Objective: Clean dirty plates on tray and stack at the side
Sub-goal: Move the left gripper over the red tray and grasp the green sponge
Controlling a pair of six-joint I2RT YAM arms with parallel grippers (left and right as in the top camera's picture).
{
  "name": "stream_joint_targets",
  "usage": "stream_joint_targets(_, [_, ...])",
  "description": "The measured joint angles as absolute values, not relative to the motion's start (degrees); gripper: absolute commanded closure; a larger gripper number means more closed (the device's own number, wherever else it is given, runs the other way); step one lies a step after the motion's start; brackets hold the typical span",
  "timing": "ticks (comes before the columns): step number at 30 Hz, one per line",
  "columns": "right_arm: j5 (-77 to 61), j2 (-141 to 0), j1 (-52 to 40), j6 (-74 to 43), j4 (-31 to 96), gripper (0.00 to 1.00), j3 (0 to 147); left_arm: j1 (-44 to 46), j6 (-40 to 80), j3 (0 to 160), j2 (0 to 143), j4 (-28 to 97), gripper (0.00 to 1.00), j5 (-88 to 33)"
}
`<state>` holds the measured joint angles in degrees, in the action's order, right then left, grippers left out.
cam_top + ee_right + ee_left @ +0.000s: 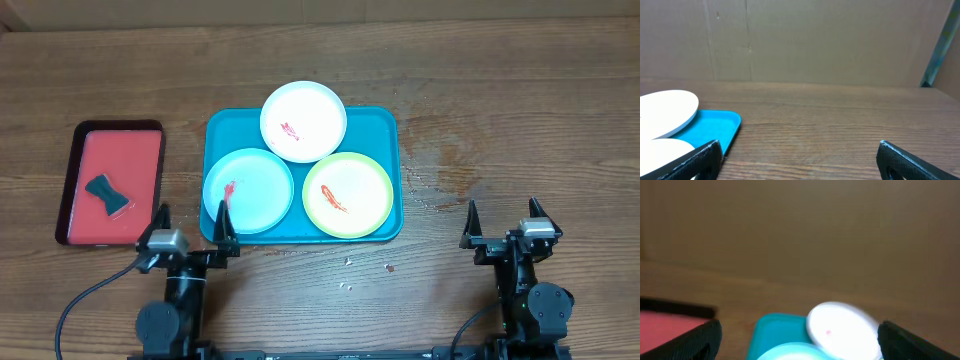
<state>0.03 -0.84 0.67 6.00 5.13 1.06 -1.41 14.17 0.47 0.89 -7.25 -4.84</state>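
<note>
Both of our grippers stand with jaws spread wide and nothing between them. The left gripper [191, 222] is at the lower left of the overhead frame, just below the large teal-blue rectangular plastic tray [386, 122]. The right gripper [502, 220] is at the lower right, over bare wooden table [530, 90].

All three plates sit on that tray in the middle of the frame:
- the small round white plastic plate [303, 120] at the top, overhanging the tray's upper rim
- the light blue round plate [247, 190] at lower left
- the yellow-green round plate [347, 194] at lower right

Each carries a red sauce smear.

At far left, a smaller red tray with a dark rim [125, 150] holds a dark teal bow-shaped scrubber [107, 194].

We see several risks:
- The white plate seems to rest partly on its two neighbours, so a nudge could tip it or slide it off the rim.
- Thin, flat plates give the fingers little edge to pinch.
- Wiping an unheld plate could push it about.
- Sauce may transfer when we stack.

We find no brand, label or readable writing anywhere.
</note>
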Motion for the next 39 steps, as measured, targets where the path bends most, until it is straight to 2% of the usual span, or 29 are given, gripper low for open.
stream_joint_targets(6, [0.03,-0.84,0.67,6.00,5.17,0.00,1.06,-1.41,19.97,0.58,0.86,-22.41,0.00,-11.60])
stream_joint_targets(9, [0.05,-0.84,0.67,6.02,5.17,0.00,1.06,-1.41,20.43,1.85,0.86,-22.57,0.00,-12.51])
stream_joint_targets(16, [0.03,-0.84,0.67,6.02,5.15,0.00,1.06,-1.34,17.04,19.00,8.97,0.89,0.00,-6.72])
stream_joint_targets(23, [0.03,-0.84,0.67,6.02,5.17,0.00,1.06,-1.37,11.27,47.66,35.62,30.20,0.00,-3.88])
stream_joint_targets(29, [0.03,-0.84,0.67,6.00,5.15,0.00,1.06,-1.76,11.14,61.67,55.42,40.69,0.00,-1.13])
stream_joint_targets(34, [0.03,-0.84,0.67,6.02,5.17,0.00,1.06,-8.60,19.70,75.42,69.89,55.66,0.00,6.90])
stream_joint_targets(39, [0.03,-0.84,0.67,6.00,5.15,0.00,1.06,-18.68,24.18,82.30,80.05,57.69,0.00,9.82])
